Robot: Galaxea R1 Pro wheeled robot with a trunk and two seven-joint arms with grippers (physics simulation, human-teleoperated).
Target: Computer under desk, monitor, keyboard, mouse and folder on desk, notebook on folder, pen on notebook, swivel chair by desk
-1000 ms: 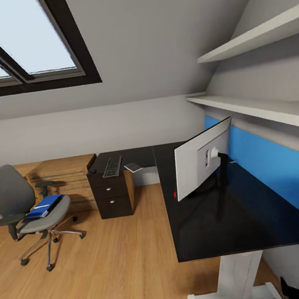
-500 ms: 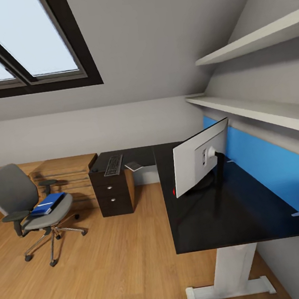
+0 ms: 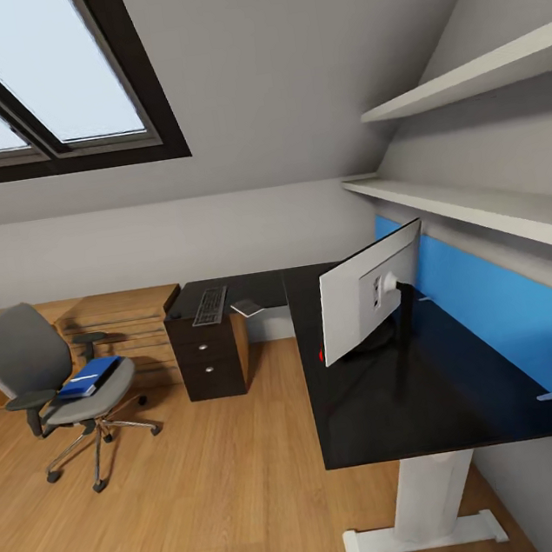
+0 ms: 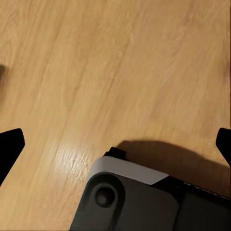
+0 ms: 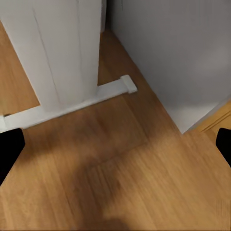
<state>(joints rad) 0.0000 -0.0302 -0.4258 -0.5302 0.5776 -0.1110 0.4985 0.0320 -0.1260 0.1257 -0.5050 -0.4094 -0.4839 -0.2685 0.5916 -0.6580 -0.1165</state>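
Head view: the monitor (image 3: 368, 294) stands on the long black desk (image 3: 433, 394) at about 3 o'clock, the keyboard (image 3: 209, 305) lies on the desk's far wing near 12, and the blue folder (image 3: 87, 377) rests on the seat of the swivel chair (image 3: 50, 382) at 9 o'clock, well apart from the desk. In both wrist views the black fingertips (image 4: 10, 147) (image 5: 9, 144) sit at opposite edges over wooden floor (image 3: 194, 507), so both grippers look released and empty. The likely risk, as I judge it, is nudging the chair on approach; its casters could roll it away or slide the folder off.

Skylight window (image 3: 38, 81) above; two white wall shelves (image 3: 459, 79); dark drawer cabinet (image 3: 207, 360) on wood floor (image 3: 210, 496)
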